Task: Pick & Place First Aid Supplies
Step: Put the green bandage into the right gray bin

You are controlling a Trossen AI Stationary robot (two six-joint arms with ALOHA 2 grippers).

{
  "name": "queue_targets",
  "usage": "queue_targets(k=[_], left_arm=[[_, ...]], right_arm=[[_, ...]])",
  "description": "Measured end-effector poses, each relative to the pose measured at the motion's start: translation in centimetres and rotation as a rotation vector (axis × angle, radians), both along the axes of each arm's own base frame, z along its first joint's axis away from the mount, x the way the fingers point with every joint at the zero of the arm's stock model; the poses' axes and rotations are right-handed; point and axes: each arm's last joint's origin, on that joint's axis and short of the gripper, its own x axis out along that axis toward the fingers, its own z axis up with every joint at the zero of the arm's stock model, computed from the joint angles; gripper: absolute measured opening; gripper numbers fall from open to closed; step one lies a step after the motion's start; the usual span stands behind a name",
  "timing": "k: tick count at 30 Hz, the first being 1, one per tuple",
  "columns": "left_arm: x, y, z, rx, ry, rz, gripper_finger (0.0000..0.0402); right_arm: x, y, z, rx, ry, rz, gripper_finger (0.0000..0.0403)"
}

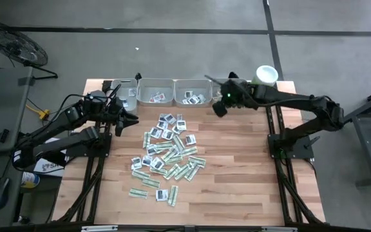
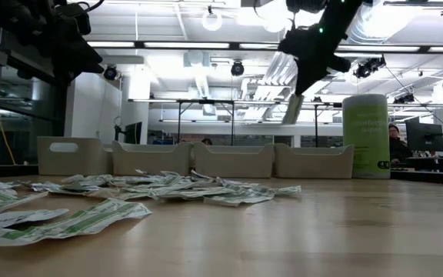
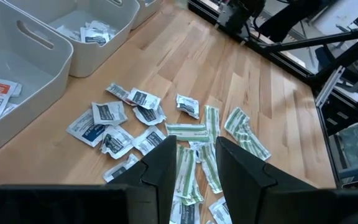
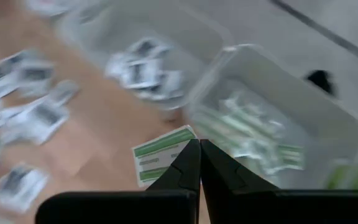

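- The right gripper (image 4: 199,163) hangs above the table near the back row of trays (image 1: 156,91), fingers pressed together on a green-white strip (image 4: 161,155).
- From table level the strip (image 2: 293,109) dangles below that gripper (image 2: 304,86), well above the wood and above the rightmost tray (image 2: 314,161).
- The right wrist view shows this tray (image 4: 278,134) just ahead, already holding green-white strips; the tray beside it holds white squarish sachets.
- The left gripper (image 3: 192,163) hovers over the left side of the table, fingers parted with nothing between them.
- The pile of sachets (image 1: 166,154) lies loose in the middle of the table (image 1: 237,180), strips and squares mixed.
- A tall green tub (image 2: 370,135) stands at the back right corner, just beside the rightmost tray.
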Motion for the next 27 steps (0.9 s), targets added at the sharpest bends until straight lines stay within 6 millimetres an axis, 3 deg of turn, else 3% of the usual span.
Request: queue_targets(k=[8,15,20,27], left_arm=[[0.0,0.1,0.0,0.015,0.01,0.045,0.0112],[-0.1,0.4,0.0,0.005,0.023,0.149,0.0112],[-0.1,0.5,-0.1,-0.003,0.026,0.186,0.0112],[-0.2,0.6,-0.1,0.001,0.03,0.222,0.0112]], right_arm=[[-2.6,-4.8,-1.1,-0.016,0.024,-0.212,0.0],[-4.3,-7.7,-3.8,0.034,-0.136,-0.393,0.0],[-4.7,-8.4,-5.7,0.044,-0.283,-0.466,0.0],[-5.1,-7.5,-8.3,0.097,-0.295,-0.515,0.0]])
